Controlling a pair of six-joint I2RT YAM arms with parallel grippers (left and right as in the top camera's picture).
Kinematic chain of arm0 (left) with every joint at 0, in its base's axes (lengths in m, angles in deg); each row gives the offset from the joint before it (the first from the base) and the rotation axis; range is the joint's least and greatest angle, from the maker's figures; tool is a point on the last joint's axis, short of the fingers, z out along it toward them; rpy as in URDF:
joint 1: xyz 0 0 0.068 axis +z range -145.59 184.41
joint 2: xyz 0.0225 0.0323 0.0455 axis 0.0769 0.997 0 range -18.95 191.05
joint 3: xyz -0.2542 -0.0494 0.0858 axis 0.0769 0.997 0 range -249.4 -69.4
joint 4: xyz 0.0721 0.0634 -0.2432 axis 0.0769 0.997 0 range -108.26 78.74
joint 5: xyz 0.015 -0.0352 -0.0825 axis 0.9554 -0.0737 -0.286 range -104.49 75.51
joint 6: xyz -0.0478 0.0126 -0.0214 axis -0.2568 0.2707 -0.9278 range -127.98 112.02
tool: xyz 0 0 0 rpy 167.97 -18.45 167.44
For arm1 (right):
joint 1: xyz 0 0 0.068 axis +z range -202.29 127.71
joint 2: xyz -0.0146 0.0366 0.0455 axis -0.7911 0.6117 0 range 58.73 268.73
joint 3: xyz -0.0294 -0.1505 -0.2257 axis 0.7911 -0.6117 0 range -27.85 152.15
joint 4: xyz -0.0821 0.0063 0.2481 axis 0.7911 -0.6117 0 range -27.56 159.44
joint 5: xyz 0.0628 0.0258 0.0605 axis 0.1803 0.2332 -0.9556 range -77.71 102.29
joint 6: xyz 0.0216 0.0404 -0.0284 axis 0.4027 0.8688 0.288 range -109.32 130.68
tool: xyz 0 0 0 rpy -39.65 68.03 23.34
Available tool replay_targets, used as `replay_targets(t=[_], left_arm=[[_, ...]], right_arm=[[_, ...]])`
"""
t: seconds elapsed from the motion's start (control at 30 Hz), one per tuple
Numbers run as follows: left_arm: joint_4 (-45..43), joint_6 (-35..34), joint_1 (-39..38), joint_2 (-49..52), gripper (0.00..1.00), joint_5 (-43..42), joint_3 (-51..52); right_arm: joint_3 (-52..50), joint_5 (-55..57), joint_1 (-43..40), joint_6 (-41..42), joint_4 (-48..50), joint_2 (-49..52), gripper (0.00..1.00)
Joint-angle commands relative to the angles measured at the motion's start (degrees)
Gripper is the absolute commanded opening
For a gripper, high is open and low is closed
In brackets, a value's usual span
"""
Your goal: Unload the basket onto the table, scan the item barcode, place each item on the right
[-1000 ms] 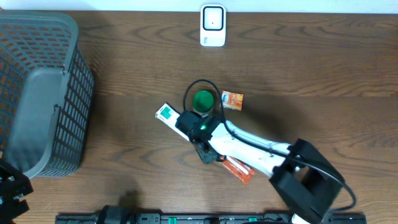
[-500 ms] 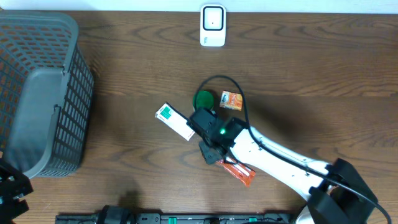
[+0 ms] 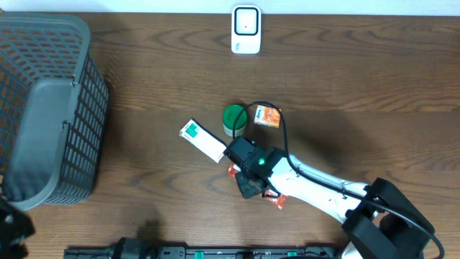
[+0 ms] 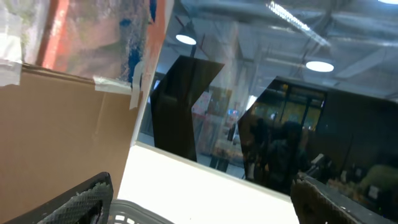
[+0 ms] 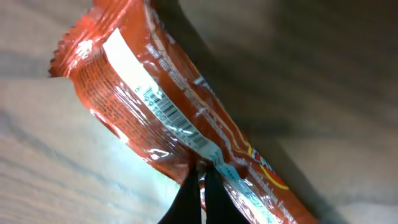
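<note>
Right gripper (image 5: 202,177): fingers pressed together, no gap between them, tips resting at the near long edge of the orange snack packet (image 5: 168,106). Cannot tell whether a fold of wrapper is nipped between them or they only touch it. The packet lies flat on the wooden table (image 3: 374,79), under the wrist, toward the front middle; from overhead only its two ends show either side of the gripper. Its barcode (image 5: 169,117) faces up on a white strip, unobstructed, just beyond the fingertips. Near the packet: a white-and-green box (image 3: 202,139), a green-lidded tub (image 3: 235,119) and a small orange sachet (image 3: 269,116). Well apart, at the far edge, stands a white device (image 3: 246,29), likely the scanner. Left gripper (image 4: 205,198): fingers wide apart, holding nothing, moving, off by the grey basket (image 3: 43,108). Judgement: step in hand is securing the packet. To do it well, grip at an end or a seam clear of the barcode, firmly enough that slick foil does not slide, then present the code flat and uncreased to the device.
</note>
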Motion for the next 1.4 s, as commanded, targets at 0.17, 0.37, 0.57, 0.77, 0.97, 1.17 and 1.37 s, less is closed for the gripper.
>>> replay_targets(t=[0.17,0.37,0.57,0.77,0.97,1.17,1.37], left_arm=[[-0.4,-0.4,0.2,-6.4,0.92,0.7,0.1],[0.0,-1.0,0.2,-6.9,0.92,0.2,0.7],[-1.6,-1.0,0.2,-6.9,0.92,0.2,2.6],[-2.0,-1.0,0.2,-6.9,0.92,0.3,3.1],[-2.0,-1.0,0.2,-6.9,0.92,0.3,3.1],[-2.1,-1.0,0.2,-6.9,0.91,0.3,3.1],[-2.2,-0.9,0.2,-6.9,0.92,0.3,3.1]], right_arm=[[1.1,1.2,-7.8,-7.0,-5.5,-0.3,0.01],[7.3,-10.0,-11.0,-18.3,-12.7,-5.6,0.73],[8.4,-10.8,-15.5,-28.5,-15.4,-11.1,0.98],[6.2,-14.8,-21.2,-40.6,-16.7,-8.6,0.89],[4.3,-16.2,-23.4,-43.9,-16.0,-3.7,0.83],[4.1,-14.6,-23.9,-45.0,-16.7,2.2,0.70],[1.1,-13.2,-23.9,-44.7,-15.4,6.8,0.63]])
